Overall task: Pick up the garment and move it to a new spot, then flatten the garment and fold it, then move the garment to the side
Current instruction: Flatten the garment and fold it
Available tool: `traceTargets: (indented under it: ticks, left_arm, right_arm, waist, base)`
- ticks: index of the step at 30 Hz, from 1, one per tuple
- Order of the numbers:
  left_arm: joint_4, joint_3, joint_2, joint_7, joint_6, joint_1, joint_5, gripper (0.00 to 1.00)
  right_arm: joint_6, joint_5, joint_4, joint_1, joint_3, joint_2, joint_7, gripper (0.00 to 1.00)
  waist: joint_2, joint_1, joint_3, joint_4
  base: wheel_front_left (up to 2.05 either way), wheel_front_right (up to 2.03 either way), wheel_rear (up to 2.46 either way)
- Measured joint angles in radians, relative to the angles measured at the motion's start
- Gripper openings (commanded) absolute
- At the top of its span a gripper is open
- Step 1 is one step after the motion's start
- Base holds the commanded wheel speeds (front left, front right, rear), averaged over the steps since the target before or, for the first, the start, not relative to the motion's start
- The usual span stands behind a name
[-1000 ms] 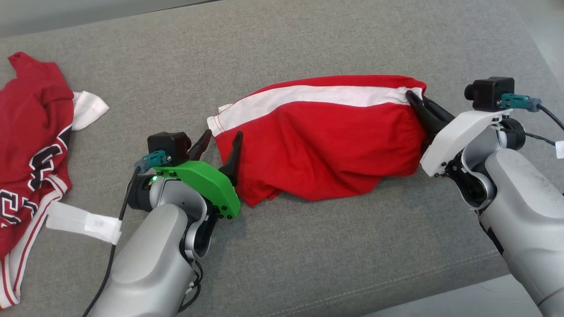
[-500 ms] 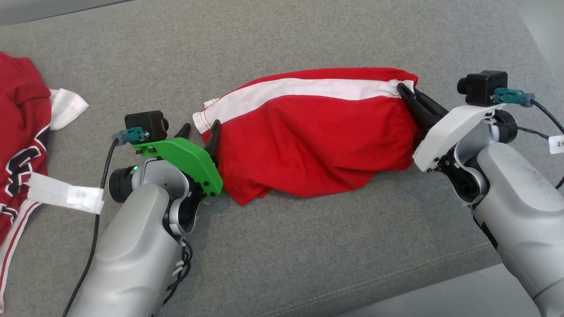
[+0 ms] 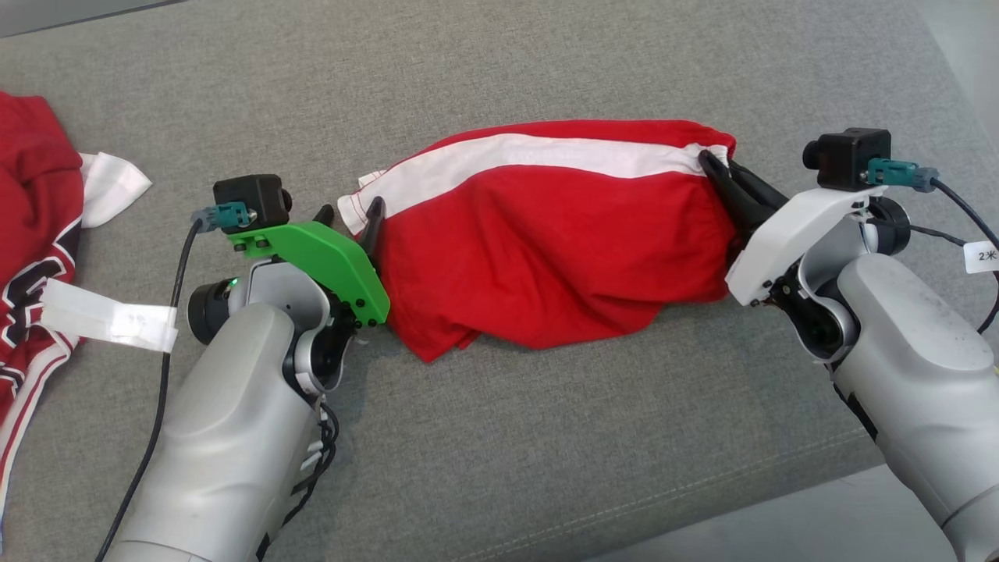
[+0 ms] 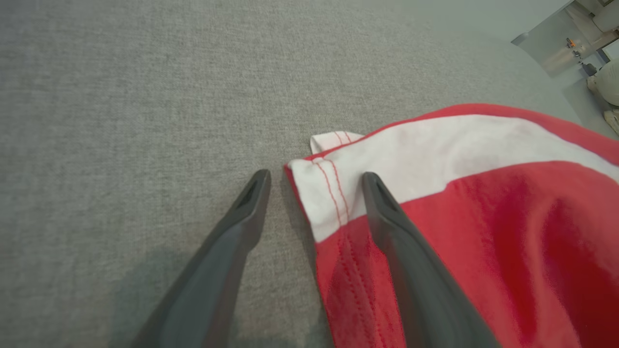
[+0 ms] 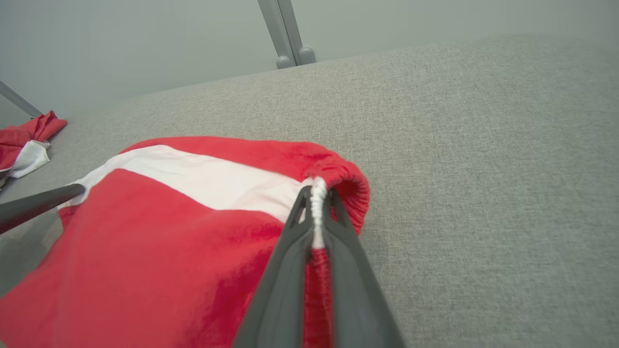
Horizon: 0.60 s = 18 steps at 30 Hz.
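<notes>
Two grippers flanked the red shorts (image 3: pixel 546 242), which lay bunched mid-way along the grey cushion (image 3: pixel 546 453). The right gripper (image 3: pixel 709 160) was pinched tight on the waistband end. The left gripper (image 3: pixel 351 209) stood spread apart, straddling the white-striped hem corner, one finger over cloth. A red jersey (image 3: pixel 31 203) lay far left.
</notes>
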Motion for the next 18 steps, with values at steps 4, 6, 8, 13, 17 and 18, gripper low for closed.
traceTargets:
  ticks: [4, 6, 8, 13, 17, 18]
  left_arm:
    - [0.018, -0.005, 0.000, 0.007, 0.000, -0.009, -0.001, 0.42]
    - [0.024, -0.011, 0.000, 0.006, 0.000, -0.015, -0.001, 0.11]
    - [0.023, -0.015, -0.001, -0.007, 0.000, -0.022, -0.001, 0.00]
    - [0.015, -0.027, -0.001, -0.016, 0.000, -0.035, -0.016, 0.00]
    - [-0.012, -0.030, -0.001, -0.050, 0.000, -0.042, -0.038, 0.00]
    - [-0.020, -0.031, -0.001, -0.059, -0.001, -0.044, -0.048, 0.00]
  right_arm:
    - [0.000, 0.013, 0.002, -0.008, 0.012, 0.002, -0.009, 0.00]
    - [0.000, 0.014, 0.007, -0.008, 0.016, 0.002, -0.013, 0.00]
    - [0.000, 0.017, 0.011, -0.010, 0.018, 0.001, -0.017, 0.00]
    - [0.000, 0.023, 0.020, -0.023, 0.024, 0.000, -0.027, 0.00]
    - [0.000, 0.029, 0.026, -0.024, 0.026, -0.003, -0.042, 0.00]
    - [0.000, 0.029, 0.028, -0.025, 0.025, -0.005, -0.050, 0.00]
  waist:
    - [0.0000, 0.0000, 0.004, -0.003]
    - [0.0000, 0.0000, 0.005, -0.004]
    - [0.0000, 0.0000, 0.007, -0.004]
    - [0.0000, 0.0000, 0.008, -0.004]
    - [0.0000, 0.0000, 0.008, 0.000]
    - [0.0000, 0.0000, 0.007, 0.002]
  base:
    - [0.00, 0.00, 0.00]
    - [0.00, 0.00, 0.00]
    - [0.00, 0.00, 0.00]
    - [0.00, 0.00, 0.00]
    - [0.00, 0.00, 0.00]
    - [0.00, 0.00, 0.00]
